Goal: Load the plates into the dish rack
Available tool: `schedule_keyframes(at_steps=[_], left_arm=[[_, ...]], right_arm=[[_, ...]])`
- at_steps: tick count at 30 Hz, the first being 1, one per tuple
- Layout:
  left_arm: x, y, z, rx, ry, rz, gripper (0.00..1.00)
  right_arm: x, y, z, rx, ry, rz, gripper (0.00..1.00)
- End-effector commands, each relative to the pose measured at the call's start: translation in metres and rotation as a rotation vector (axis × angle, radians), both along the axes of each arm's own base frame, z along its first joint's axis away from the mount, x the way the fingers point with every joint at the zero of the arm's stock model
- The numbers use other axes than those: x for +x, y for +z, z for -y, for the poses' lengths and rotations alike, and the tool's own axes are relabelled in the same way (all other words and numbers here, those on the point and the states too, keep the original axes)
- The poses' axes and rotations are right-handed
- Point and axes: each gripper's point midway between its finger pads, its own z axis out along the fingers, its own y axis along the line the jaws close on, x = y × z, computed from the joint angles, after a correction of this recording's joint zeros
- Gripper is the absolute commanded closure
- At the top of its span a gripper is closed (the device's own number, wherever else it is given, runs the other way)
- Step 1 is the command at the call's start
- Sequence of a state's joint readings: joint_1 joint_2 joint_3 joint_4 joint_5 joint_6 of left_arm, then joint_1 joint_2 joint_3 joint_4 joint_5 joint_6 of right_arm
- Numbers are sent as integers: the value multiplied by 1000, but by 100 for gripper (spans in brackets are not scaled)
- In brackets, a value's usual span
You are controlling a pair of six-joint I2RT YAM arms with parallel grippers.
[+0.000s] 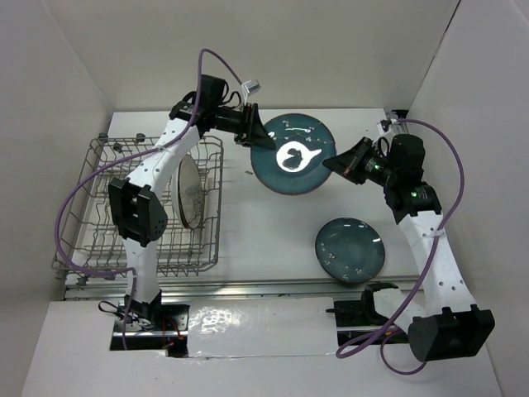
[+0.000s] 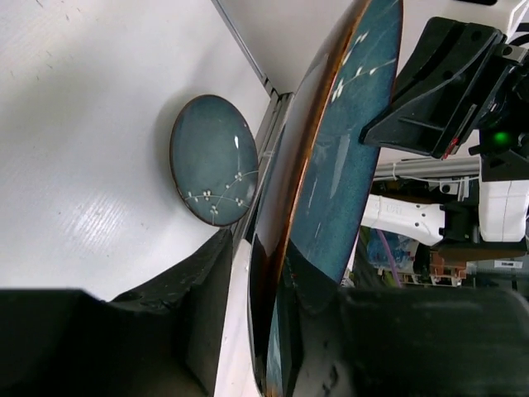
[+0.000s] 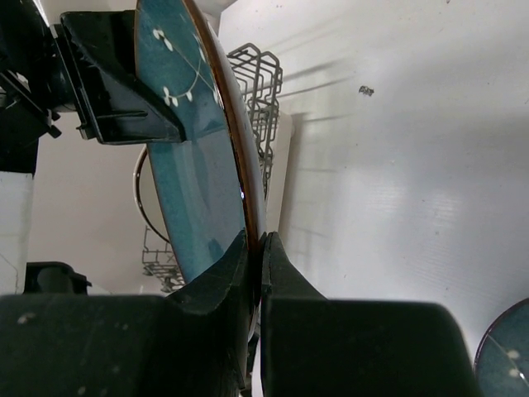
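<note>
White table (image 1: 273, 223), pale enclosure walls (image 1: 289, 50)
</note>
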State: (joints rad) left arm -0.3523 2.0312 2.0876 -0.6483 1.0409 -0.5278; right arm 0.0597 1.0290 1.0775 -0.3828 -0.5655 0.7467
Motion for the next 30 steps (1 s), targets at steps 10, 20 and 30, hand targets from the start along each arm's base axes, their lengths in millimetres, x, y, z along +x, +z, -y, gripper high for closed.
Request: schedule_keyframes(at_steps=[10,20,30], left_arm=[[-8,42,-14,-35,24,119,100],[0,84,-53,25,186,287,100],[4,158,-183,221,636,569,100]], right_arm=[[1,52,-4,2,11,179,72],[-7,61,9,-99,-32,157,4],[-26,89,34,-204,-153,200,1]])
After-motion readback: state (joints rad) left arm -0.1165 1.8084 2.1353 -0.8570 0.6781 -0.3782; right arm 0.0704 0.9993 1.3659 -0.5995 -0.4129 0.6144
